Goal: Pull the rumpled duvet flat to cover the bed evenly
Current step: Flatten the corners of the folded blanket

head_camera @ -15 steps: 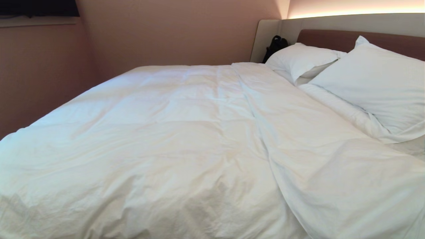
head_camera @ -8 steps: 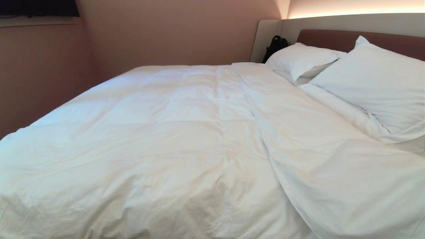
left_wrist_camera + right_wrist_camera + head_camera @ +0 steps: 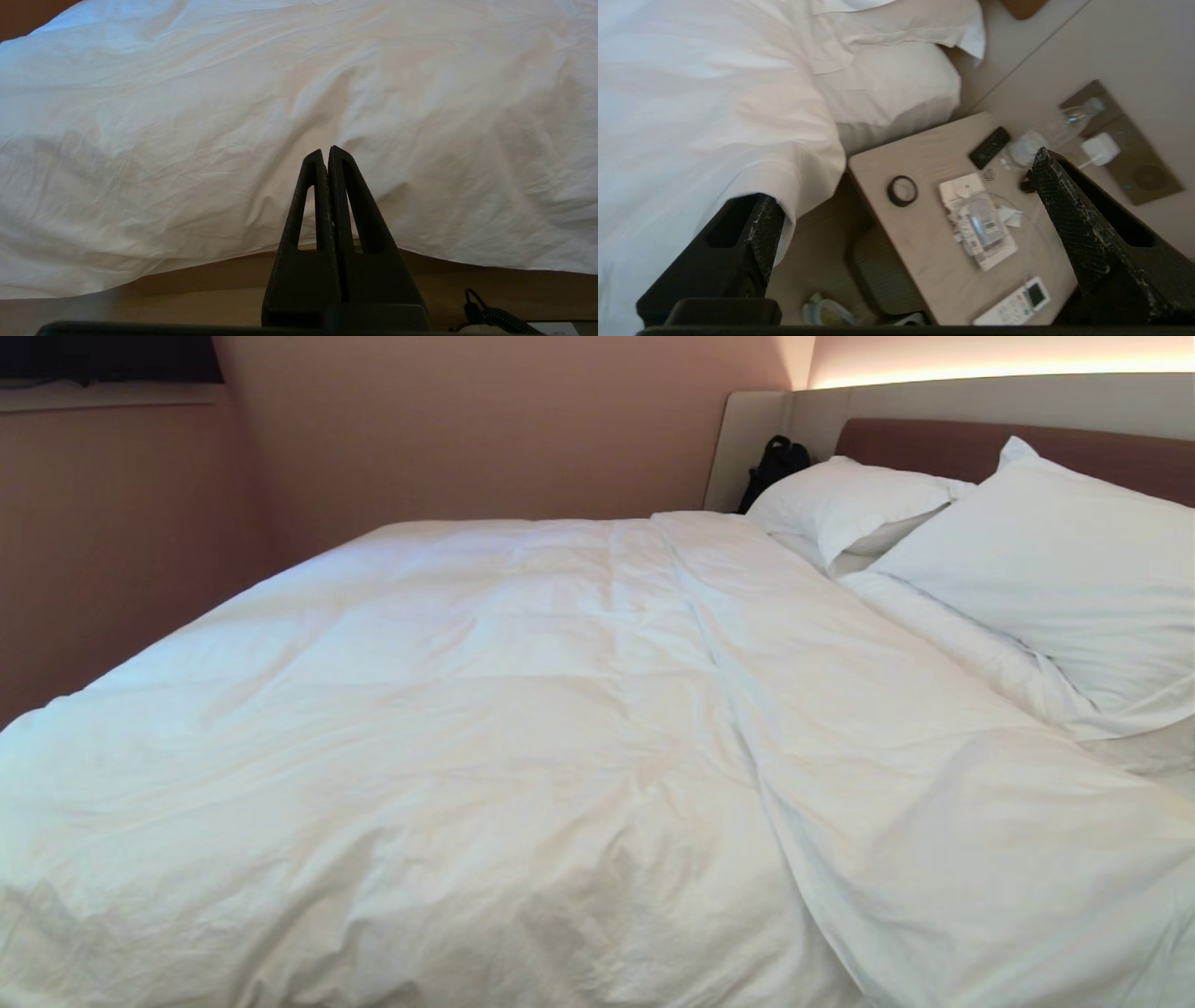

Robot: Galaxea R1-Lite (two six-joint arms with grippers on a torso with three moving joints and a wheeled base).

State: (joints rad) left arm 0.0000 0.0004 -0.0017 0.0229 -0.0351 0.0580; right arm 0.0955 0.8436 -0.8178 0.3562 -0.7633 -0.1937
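Observation:
The white duvet [image 3: 485, 728] lies over the bed, puffy and creased, with a long fold running from the pillows down to the near right. The bed's brown headboard [image 3: 934, 443] shows at the back right. Neither arm is in the head view. My left gripper [image 3: 325, 151] is shut and holds nothing. It points at the duvet's [image 3: 233, 116] hanging side, just above the floor. My right gripper [image 3: 904, 177] is open and empty. It hovers over the bedside table, with a drooping corner of the duvet [image 3: 691, 116] beside one finger.
Two white pillows [image 3: 1055, 569] [image 3: 840, 504] lean on the headboard, with a black bag [image 3: 775, 467] behind them. The bedside table [image 3: 924, 261] carries a black ring [image 3: 902, 190], papers [image 3: 978, 224], a black remote [image 3: 990, 147], a white remote [image 3: 1017, 305] and a water bottle [image 3: 1064, 126].
The folds at the duvet's near right corner have shifted slightly. The rest of the bed looks the same.

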